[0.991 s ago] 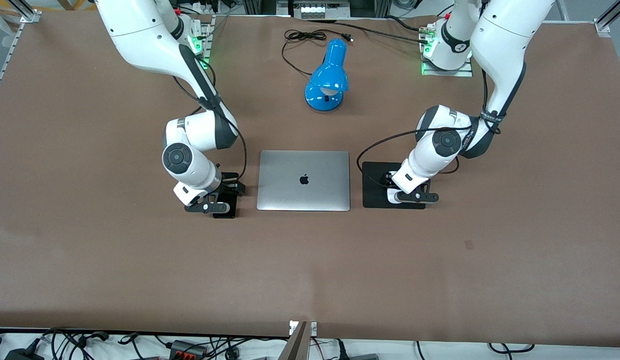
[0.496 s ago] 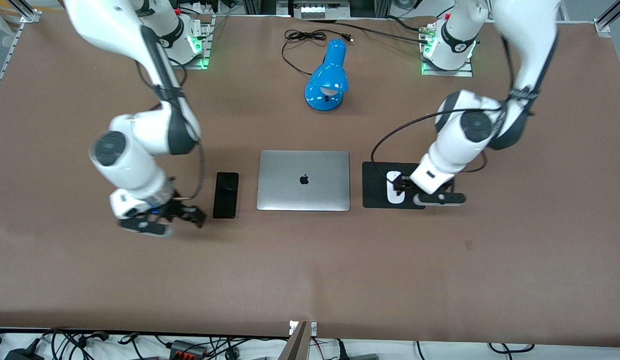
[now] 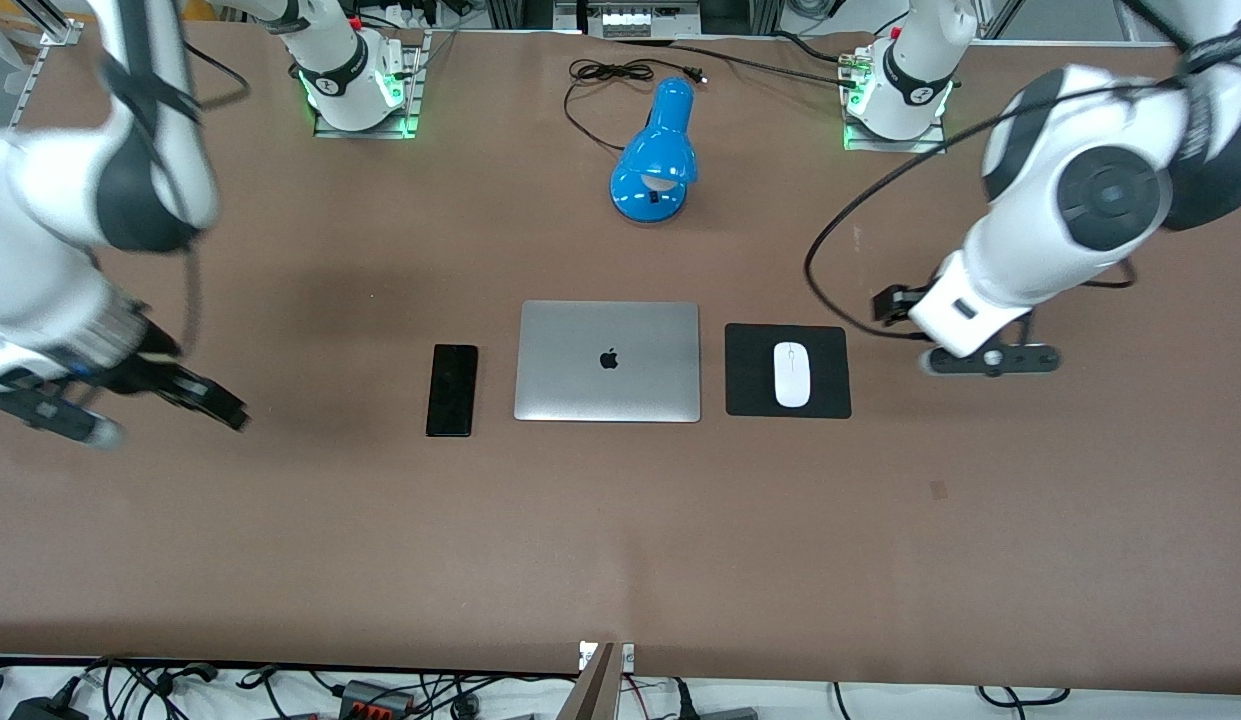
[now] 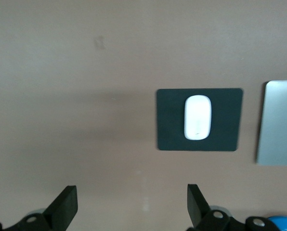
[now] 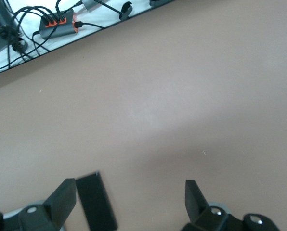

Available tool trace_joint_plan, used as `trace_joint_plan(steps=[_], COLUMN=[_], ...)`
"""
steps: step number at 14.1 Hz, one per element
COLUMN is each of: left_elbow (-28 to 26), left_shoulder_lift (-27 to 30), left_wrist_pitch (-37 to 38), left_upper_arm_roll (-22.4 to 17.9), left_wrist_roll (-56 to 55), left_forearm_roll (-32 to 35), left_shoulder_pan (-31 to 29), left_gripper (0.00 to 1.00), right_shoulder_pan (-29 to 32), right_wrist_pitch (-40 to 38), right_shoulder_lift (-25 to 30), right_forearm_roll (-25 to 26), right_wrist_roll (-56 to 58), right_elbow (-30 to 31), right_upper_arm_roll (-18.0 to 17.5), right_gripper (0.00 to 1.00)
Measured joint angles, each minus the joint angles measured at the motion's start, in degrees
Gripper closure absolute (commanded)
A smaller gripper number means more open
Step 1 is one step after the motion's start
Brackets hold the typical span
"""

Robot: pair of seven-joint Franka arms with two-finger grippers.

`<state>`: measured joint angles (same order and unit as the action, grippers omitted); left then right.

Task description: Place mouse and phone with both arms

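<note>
Both our tools hang open and empty: left tool (image 3: 992, 358) beside the mouse (image 3: 791, 361), right tool (image 3: 130, 405) clear of the phone (image 3: 451, 389), both seemingly placed.

Brown paper-covered table (image 3: 620, 540) carries a closed silver laptop (image 3: 607, 361), slim black glossy phone (image 3: 451, 389) beside it, black square mouse pad (image 3: 750, 372) at the laptop's left-arm end, blue desk lamp (image 3: 655, 152) with black cord (image 3: 605, 75). Phone lies apart from the right gripper fingers (image 5: 61, 197); pad lies apart from the left gripper fingers (image 4: 64, 207).
</note>
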<state>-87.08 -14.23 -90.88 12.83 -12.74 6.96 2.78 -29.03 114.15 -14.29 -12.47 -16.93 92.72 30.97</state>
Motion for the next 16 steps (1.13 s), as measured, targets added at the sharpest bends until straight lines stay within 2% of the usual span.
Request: trace_joint_plan(steps=[2,4,6,8,10,11,12,14,15,16], left_elbow=[2.46,3.95,5.52,5.21,1.17,-2.0,-5.08,-8.95,-9.71,-9.98], left_shoulder_lift=[0.1,0.28,0.71,2.35,6.02,8.64,11.28,14.8,15.4,15.5], left_wrist_pitch=[4.05,5.76,7.09,7.25,1.92,-0.93,-2.47,-3.6,-3.63,-3.63], left_upper_arm_roll=[0.01,-0.01,-1.13,-7.09,-13.93,-15.54,-16.12,-16.08,-16.07,-16.07], left_wrist_roll=[4.48,6.91,9.53,10.48,11.62,12.06,12.12,12.11,12.11,12.11], left_forearm_roll=[0.57,0.4,-4.27,-10.32,-10.84,-9.77,-8.04,-6.65,-6.64,-6.64], left_shoulder_pan=[-2.48,-5.28,-7.69,-6.55,-3.3,-2.24,-1.34,0.05,0.37,0.46], left_gripper=[0.0,0.0,0.0,0.0,0.0,0.0,0.0,0.0,0.0,0.0], right_shoulder_pan=[-0.01,-0.02,-0.03,0.29,0.7,1.78,5.57,17.77,21.81,23.74], right_wrist_pitch=[-8.45,-13.57,-17.13,-17.66,-17.7,-17.7,-17.69,-17.9,-18.18,-18.33], right_shoulder_lift=[4.81,8.61,10.52,10.71,10.43,10.2,9.99,9.58,9.46,9.44], right_forearm_roll=[2.69,8.5,10.76,10.95,11.14,11.17,11.27,11.67,11.93,12.05], right_wrist_roll=[0.15,0.22,0.22,0.3,0.96,1.84,3.14,4.68,4.87,4.94], right_elbow=[-0.86,-0.83,-0.81,-0.77,-0.74,-0.8,-0.98,-2.1,-2.59,-2.84], right_upper_arm_roll=[1.46,1.84,2.05,2.6,2.51,1.33,-2.75,-15.52,-19.7,-21.63], right_gripper=[0.0,0.0,0.0,0.0,0.0,0.0,0.0,0.0,0.0,0.0])
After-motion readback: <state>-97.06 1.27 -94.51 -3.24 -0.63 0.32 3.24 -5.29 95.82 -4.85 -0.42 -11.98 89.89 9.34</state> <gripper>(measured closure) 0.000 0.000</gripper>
